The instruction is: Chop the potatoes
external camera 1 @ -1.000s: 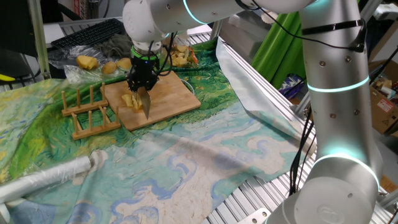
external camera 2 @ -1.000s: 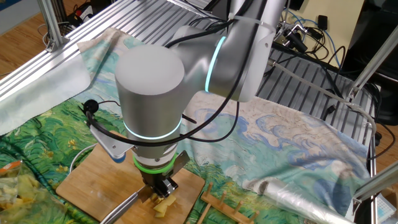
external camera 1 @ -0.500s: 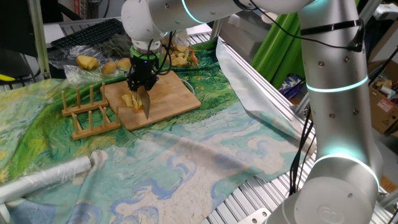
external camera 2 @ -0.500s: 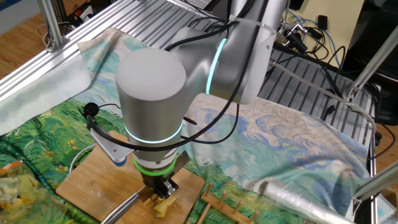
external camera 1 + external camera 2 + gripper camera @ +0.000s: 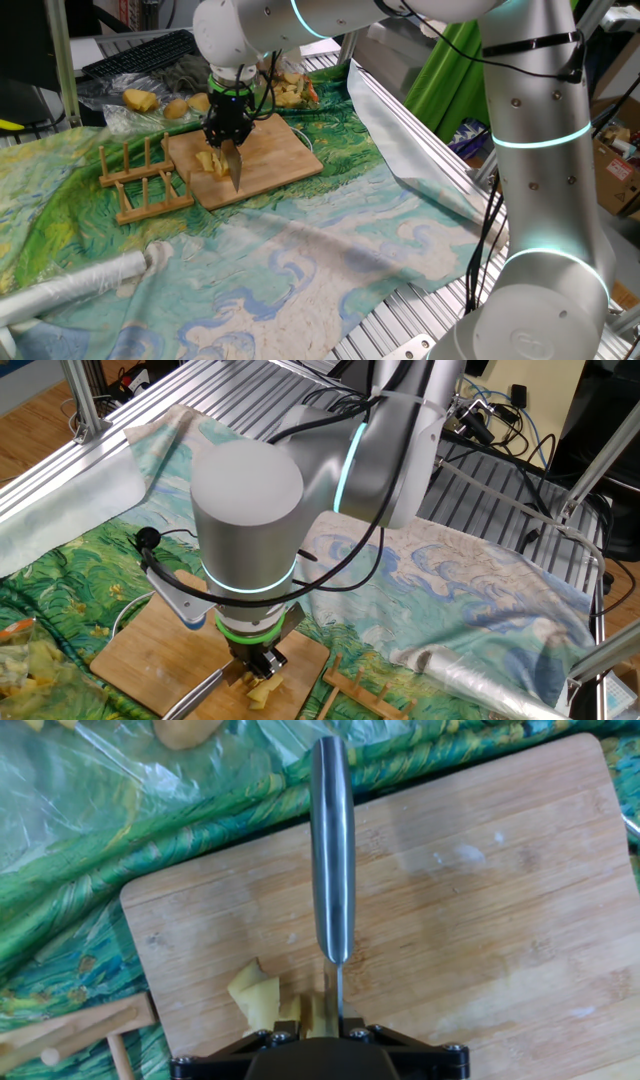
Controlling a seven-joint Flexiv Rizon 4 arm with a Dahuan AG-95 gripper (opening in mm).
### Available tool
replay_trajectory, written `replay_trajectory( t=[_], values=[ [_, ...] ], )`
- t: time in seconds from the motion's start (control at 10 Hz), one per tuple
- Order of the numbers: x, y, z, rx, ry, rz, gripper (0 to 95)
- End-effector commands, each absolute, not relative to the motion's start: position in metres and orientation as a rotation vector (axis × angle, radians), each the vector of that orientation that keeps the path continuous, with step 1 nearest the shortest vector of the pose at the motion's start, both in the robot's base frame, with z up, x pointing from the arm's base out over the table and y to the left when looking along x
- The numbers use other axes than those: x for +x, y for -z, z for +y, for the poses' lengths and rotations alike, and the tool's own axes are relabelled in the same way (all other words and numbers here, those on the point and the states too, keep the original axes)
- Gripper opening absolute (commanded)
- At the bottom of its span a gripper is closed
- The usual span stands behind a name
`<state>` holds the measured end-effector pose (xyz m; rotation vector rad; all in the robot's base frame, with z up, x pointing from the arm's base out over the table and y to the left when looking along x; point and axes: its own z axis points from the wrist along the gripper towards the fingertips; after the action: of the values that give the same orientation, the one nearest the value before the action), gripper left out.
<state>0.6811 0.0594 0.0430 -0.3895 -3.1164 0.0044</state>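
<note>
Pale-yellow potatoes point(image 5: 207, 162) lie in small chunks on the left part of the wooden board point(image 5: 285, 155). My gripper point(image 5: 226, 138) stands right over them, shut on a steel knife point(image 5: 237, 172) whose long end slants down toward the board's front edge. In the hand view the knife point(image 5: 332, 850) runs straight up the middle. Its thin edge passes beside the potatoes point(image 5: 255, 996) and in under my gripper point(image 5: 330, 1028), above the board point(image 5: 480, 920). In the other fixed view the arm hides most of the gripper point(image 5: 262, 665) and only some potatoes point(image 5: 262, 688) show beneath it.
A wooden rack point(image 5: 140, 182) stands just left of the board, touching its edge. Behind the board, whole potatoes lie on clear plastic, and a separate bag holds cut pieces. A rolled plastic sheet point(image 5: 80, 288) lies at the front left of the painted cloth. A metal rail point(image 5: 420, 140) runs along the right.
</note>
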Motion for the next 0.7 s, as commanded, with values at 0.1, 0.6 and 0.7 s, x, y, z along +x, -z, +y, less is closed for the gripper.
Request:
replay_trajectory(
  t=[0.1,0.6,0.7],
  values=[
    [0.6806,-0.0456,0.0574,-0.411,0.025,-3.107,19.0],
    [0.6797,-0.0518,0.0536,-0.395,-0.004,-3.113,19.0],
    [0.6795,-0.0533,0.0528,-0.395,0.0,-3.111,19.0]
  ],
)
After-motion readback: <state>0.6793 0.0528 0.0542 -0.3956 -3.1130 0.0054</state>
